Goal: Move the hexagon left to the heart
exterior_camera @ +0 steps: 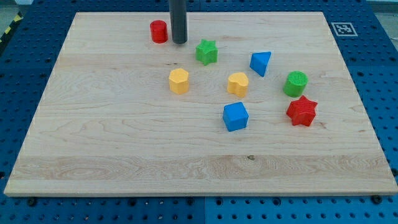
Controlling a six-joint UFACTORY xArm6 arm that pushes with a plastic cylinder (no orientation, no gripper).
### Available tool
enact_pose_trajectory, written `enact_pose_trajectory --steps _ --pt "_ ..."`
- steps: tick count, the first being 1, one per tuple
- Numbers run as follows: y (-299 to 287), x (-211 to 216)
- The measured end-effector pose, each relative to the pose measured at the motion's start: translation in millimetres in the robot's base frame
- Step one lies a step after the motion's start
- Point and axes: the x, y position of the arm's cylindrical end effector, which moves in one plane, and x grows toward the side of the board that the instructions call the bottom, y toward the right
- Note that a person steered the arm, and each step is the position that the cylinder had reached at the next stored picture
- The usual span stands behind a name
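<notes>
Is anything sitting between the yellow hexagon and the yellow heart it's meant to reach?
Nothing visible: bare board lies between the yellow hexagon and the yellow heart. My tip is above the hexagon in the view, beside the red cylinder.

No readable words, brands or numbers appear anywhere. The only sign is a black-and-white square fiducial marker (pixel 344 28) printed at the wooden board's (pixel 186 155) top right corner in the view.

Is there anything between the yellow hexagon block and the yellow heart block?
No. In the camera view, only bare wooden board lies between the yellow hexagon block and the yellow heart block. The green star block sits above that gap.
</notes>
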Motion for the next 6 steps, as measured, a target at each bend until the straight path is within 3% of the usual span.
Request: enact_pose_trajectory --steps 4,6 --pt "-4 105" --pt "4 122"
